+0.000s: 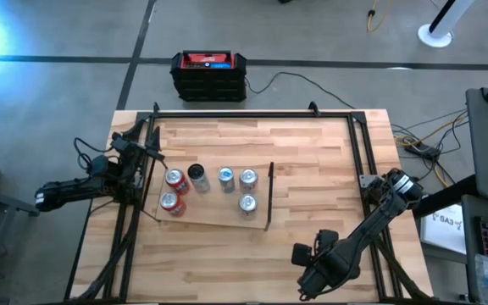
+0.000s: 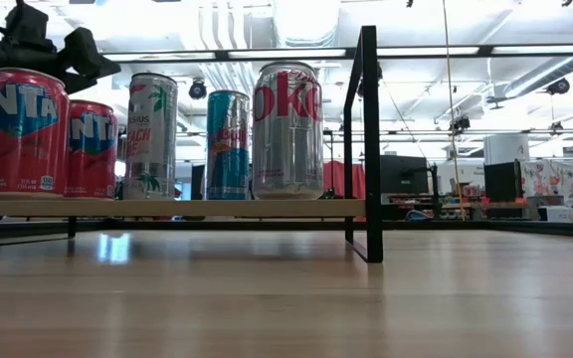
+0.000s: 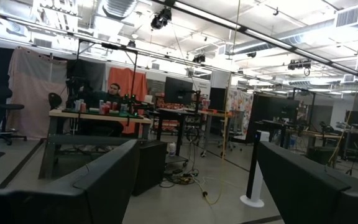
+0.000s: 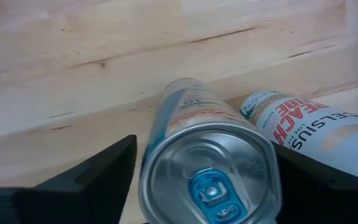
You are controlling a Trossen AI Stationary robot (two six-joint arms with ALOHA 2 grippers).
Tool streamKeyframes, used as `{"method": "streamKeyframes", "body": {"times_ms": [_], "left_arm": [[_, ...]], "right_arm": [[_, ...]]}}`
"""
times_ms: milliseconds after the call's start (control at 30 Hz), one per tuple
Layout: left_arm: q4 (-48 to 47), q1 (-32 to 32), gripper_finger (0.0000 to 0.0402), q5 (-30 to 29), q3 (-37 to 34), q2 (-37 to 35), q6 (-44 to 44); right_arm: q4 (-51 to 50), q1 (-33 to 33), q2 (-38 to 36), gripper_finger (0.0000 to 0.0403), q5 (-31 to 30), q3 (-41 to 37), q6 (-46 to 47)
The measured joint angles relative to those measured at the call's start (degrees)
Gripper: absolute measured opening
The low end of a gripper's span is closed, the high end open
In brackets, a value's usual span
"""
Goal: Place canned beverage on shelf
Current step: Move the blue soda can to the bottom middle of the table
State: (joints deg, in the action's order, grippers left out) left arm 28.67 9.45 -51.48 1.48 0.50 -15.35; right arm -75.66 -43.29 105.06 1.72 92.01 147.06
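The right gripper (image 4: 205,146) is spread wide and straddles a slim can (image 4: 207,168) that stands upright on the table (image 4: 73,68). The can's silver top and blue tab face the wrist camera. One finger (image 4: 86,180) stands just off the can with a sliver of wood showing between them. The other finger (image 4: 328,186) sits right against the rim, though it is hard to say whether it actually touches. Nothing is clamped. Just beyond that second finger a pale Celsius can (image 4: 316,134) also stands upright, close to the slim can. From above, this arm covers both cans, low at the table's front edge. Farther off, across bare planks toward the table's middle, is the shelf (image 1: 219,213). Its black bar (image 1: 269,196) is on the side nearest this gripper. Six cans stand upright on the board: two silver ones (image 1: 247,203) closest to the bar, another silver one (image 1: 226,176) and a dark-topped one (image 1: 197,174) past them, and two red Fanta cans (image 1: 174,179) at the far end. Beyond that far end the left gripper (image 3: 197,158) waits above the table's back left corner, its fingers parted with nothing between them.
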Motion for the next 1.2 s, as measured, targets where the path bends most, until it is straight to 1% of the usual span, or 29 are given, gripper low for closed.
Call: {"method": "streamKeyframes", "body": {"times_ms": [200,267,433,567,767,900,1200], "left_arm": [[0.02,0.01,0.0311,0.00,0.00,0.02,0.01],[0.02,0.00,0.0311,0.00,0.00,0.02,0.02],[0.01,0.02,0.0311,0.00,0.00,0.02,0.00],[0.02,0.00,0.0311,0.00,0.00,0.01,0.00],[0.00,0.02,0.0311,0.00,0.00,0.02,0.00],[0.01,0.02,0.0311,0.00,0.00,0.02,0.02],[0.02,0.02,0.0311,0.00,0.00,0.02,0.02]], "right_arm": [[0.22,0.02,-0.02,0.0237,-0.59,0.00,0.00],[0.32,0.00,-0.02,0.0223,-0.64,0.00,-0.01],[0.40,0.00,-0.22,0.0223,-0.62,0.11,-0.02],[1.19,0.02,-0.50,0.0234,-0.87,0.63,-0.07],[1.29,0.07,-0.59,0.0227,-4.30,1.70,-3.16],[3.33,1.20,-0.36,0.0226,-4.88,2.23,-9.36],[6.73,6.38,-0.28,0.0225,-4.84,2.25,-26.12]]}}
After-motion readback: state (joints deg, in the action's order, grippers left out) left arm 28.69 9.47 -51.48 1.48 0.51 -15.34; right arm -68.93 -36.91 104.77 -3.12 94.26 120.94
